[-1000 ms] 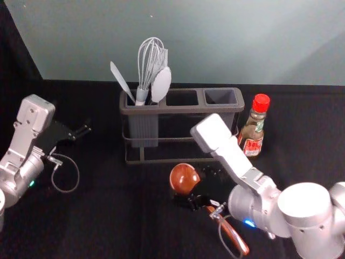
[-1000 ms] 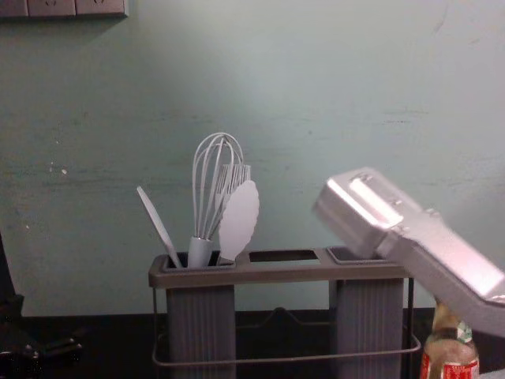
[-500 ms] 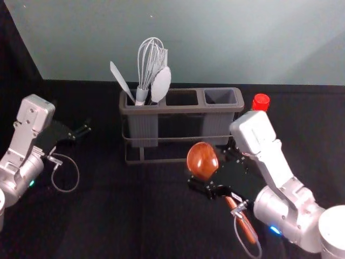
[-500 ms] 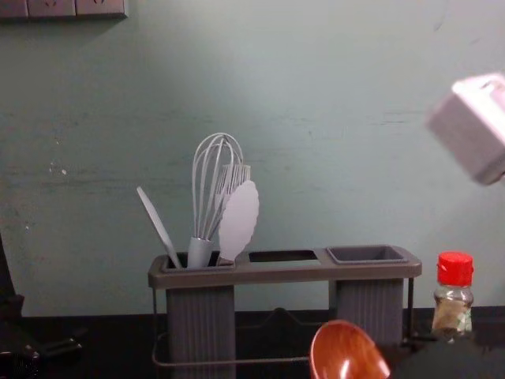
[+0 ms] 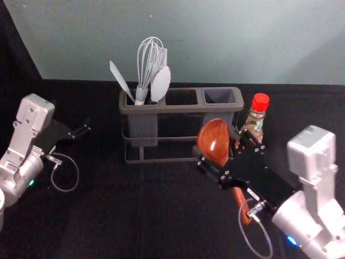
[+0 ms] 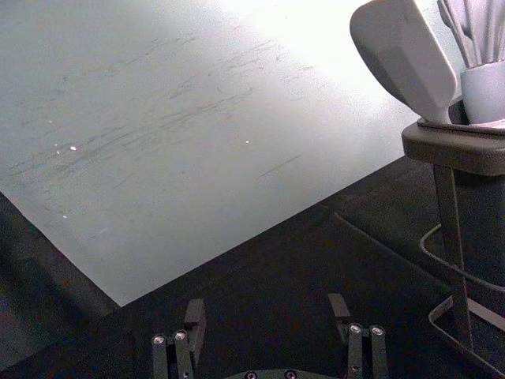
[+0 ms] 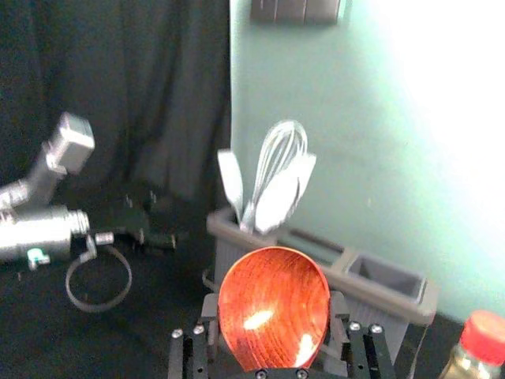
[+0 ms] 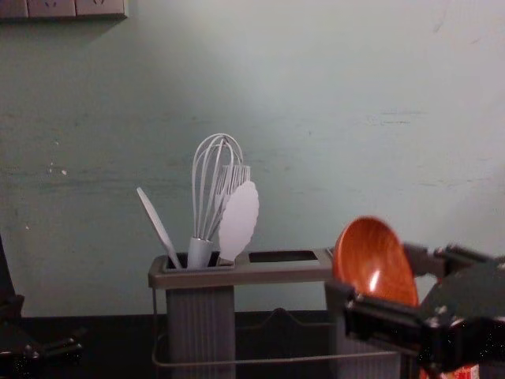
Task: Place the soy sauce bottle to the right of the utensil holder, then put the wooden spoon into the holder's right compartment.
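Head view: right gripper (image 5: pixel 230 155) had the wooden spoon (image 5: pixel 214 141) clamped, handle (image 5: pixel 240 200) toward 5 o'clock, so going low could've snagged the utensil holder (image 5: pixel 183 109).

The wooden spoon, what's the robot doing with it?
Its right end effector is holding the wooden spoon, bowl end up, in front of the utensil holder. The spoon isn't in the holder's right compartment yet. The soy sauce bottle stands just right of the holder. The left end effector is open and idle, left of the holder.
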`<state>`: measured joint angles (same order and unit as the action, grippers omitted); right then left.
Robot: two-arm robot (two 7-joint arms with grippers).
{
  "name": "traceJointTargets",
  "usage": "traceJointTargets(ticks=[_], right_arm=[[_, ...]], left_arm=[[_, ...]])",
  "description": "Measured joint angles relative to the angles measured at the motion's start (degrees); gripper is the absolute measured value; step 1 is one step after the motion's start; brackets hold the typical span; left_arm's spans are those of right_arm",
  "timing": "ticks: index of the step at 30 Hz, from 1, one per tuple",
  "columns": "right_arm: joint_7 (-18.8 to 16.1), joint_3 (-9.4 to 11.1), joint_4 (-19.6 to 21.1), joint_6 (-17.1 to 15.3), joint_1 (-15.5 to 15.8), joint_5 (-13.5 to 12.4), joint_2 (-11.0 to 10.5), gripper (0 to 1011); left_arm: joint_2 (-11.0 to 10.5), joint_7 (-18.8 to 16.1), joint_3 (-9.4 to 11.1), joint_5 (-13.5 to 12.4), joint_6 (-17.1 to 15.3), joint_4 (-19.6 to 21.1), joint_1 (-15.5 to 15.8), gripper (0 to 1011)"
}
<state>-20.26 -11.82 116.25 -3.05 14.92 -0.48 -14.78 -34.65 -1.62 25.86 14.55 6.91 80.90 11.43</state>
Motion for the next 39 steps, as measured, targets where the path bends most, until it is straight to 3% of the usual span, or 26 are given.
traceJointTargets(ticks=[9, 13, 20, 39], right_arm=[[1.84, 1.55, -2.19, 14.78, 2.42, -2.27, -0.51, 836], [2.61, 1.99, -2.98, 18.19, 2.85, -2.88, -0.72, 836], [2.92, 2.02, -4.44, 19.11, 2.36, -4.65, -1.42, 836], [2.87, 1.97, -4.32, 18.91, 2.41, -4.55, -1.31, 837]], left_arm=[[0.00, 0.00, 0.00, 0.00, 0.00, 0.00, 0.00, 1011], [0.00, 0.00, 0.00, 0.00, 0.00, 0.00, 0.00, 1011], [0.00, 0.00, 0.00, 0.00, 0.00, 0.00, 0.00, 1011], [0.00, 0.00, 0.00, 0.00, 0.00, 0.00, 0.00, 1011]])
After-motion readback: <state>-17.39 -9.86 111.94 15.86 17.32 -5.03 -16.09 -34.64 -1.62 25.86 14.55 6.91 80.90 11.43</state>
